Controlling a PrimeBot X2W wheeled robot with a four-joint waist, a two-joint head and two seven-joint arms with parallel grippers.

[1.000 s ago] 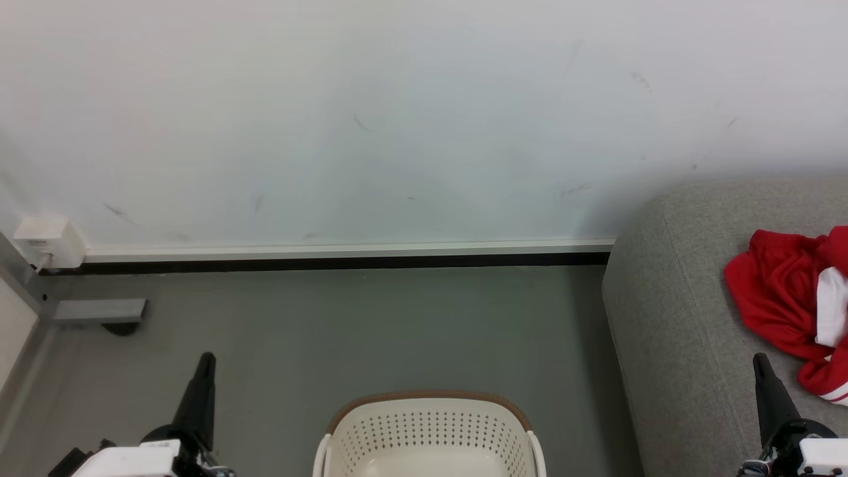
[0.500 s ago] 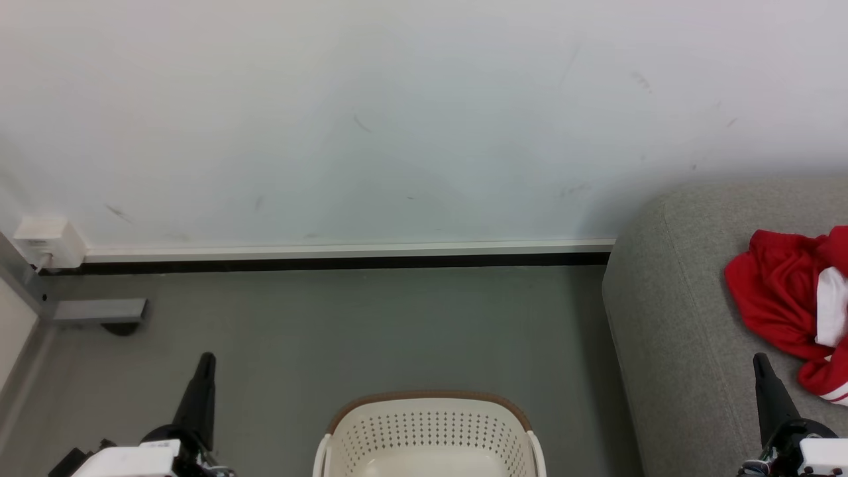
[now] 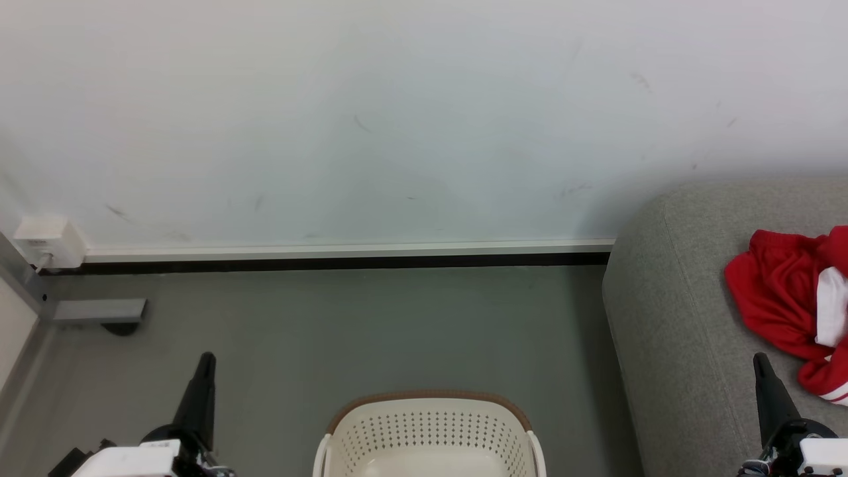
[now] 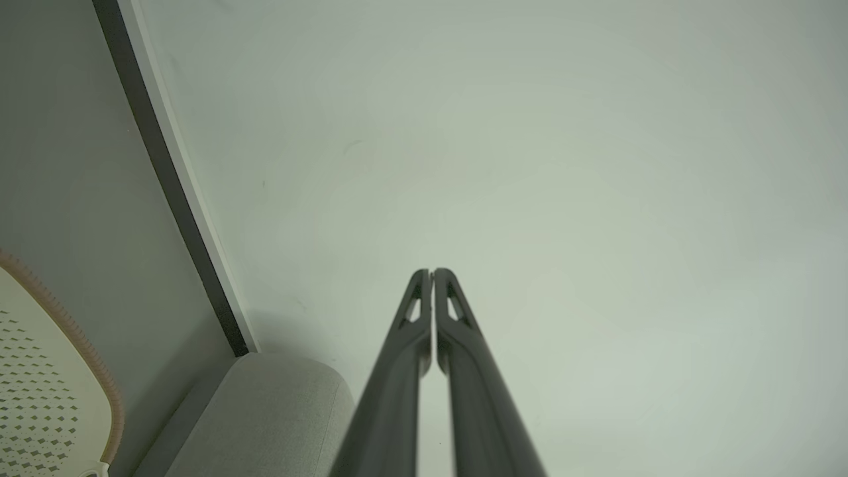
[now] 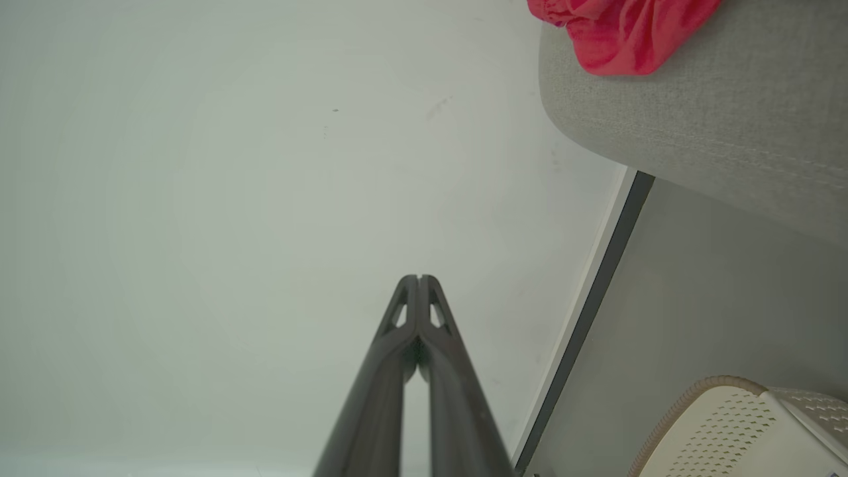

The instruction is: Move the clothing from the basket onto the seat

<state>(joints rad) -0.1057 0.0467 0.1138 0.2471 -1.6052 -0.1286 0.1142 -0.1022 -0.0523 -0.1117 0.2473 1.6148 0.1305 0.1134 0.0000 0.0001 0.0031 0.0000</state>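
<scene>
The clothing (image 3: 782,311) lay in a crumpled red heap with a white panel on the seat (image 3: 676,318), at the right edge of my head view and well apart from the basket (image 3: 430,395). From there I worked down in size. A pale scuffed wall (image 3: 397,119) took up the upper half, with a white and black skirting board (image 3: 331,252) along its foot and grey floor (image 3: 364,331) below. The grey sofa's rounded end stood against that wall. The basket sat on the floor at bottom centre between my two arms, and the part of its inside I could see was pale perforated plastic. My left gripper (image 3: 207,359) pointed up at lower left and my right gripper (image 3: 760,358) at lower right, beside the seat's front. In each wrist view the fingers were pressed together, holding nothing. A small white box (image 3: 46,240) was fixed low on the wall at far left.
</scene>
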